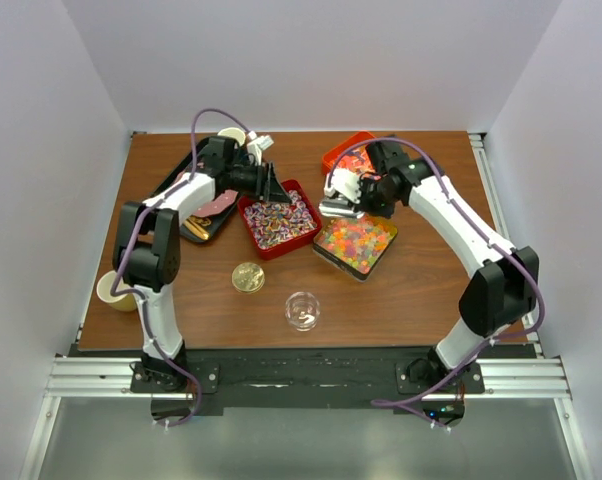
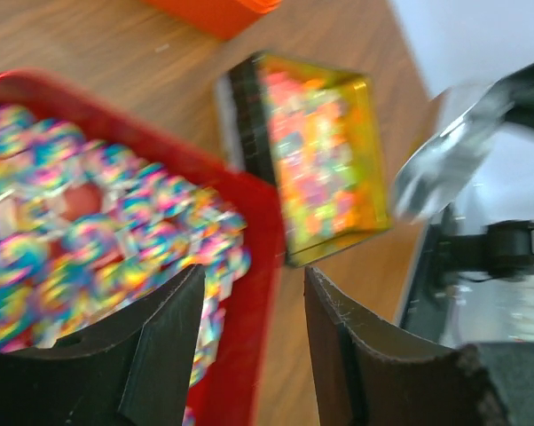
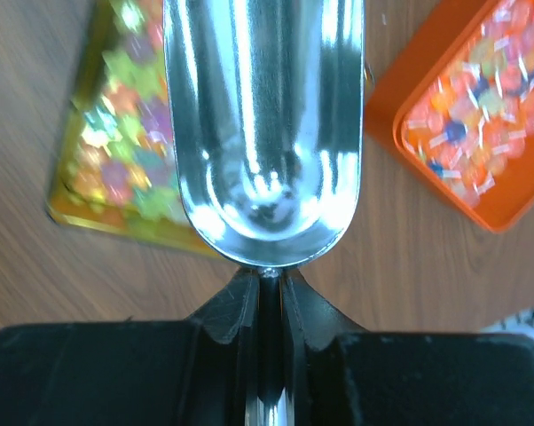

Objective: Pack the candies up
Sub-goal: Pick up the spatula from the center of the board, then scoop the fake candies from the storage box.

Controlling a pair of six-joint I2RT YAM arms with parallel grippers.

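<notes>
Swirl lollipops (image 1: 277, 222) fill a red tray (image 1: 249, 232); in the left wrist view the candies (image 2: 90, 240) are blurred. Glossy jelly pieces (image 1: 356, 243) fill a gold tin (image 3: 76, 209). Orange, pink and blue lollipops lie in an orange tray (image 1: 333, 157). My left gripper (image 1: 272, 186) is open and empty, its fingertips (image 2: 183, 293) above the red tray's rim (image 2: 263, 257). My right gripper (image 1: 366, 195) is shut on the handle of a silver scoop (image 1: 337, 207). The scoop's bowl (image 3: 263, 124) is empty, above the table between the gold tin and the orange tray.
A round gold lid (image 1: 247, 277) and a small clear container (image 1: 302, 310) sit on the table near the front. A black tray (image 1: 191, 205) lies at the left. One paper cup (image 1: 114, 292) stands at the left edge, another (image 1: 231, 135) at the back.
</notes>
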